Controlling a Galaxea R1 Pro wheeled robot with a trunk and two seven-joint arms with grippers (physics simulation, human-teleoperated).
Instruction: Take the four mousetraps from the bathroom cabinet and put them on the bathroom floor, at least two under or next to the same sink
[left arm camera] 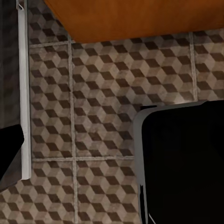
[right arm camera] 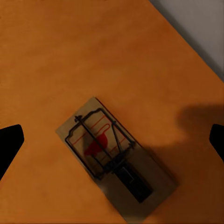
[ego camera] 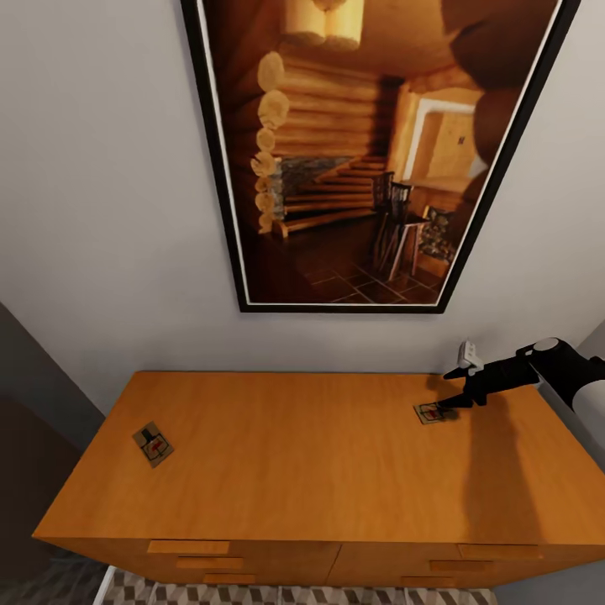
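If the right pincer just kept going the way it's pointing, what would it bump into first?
Most likely the mousetrap lying on the cabinet top. In the right wrist view it sits between the open right pincer tips, straight ahead. How far off it is, is hard to judge.

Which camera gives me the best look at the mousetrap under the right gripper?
The right wrist view: the mousetrap lies large between the open fingertips, wire frame and red spot clear. In the head view it is a small mousetrap on the cabinet at the right gripper.
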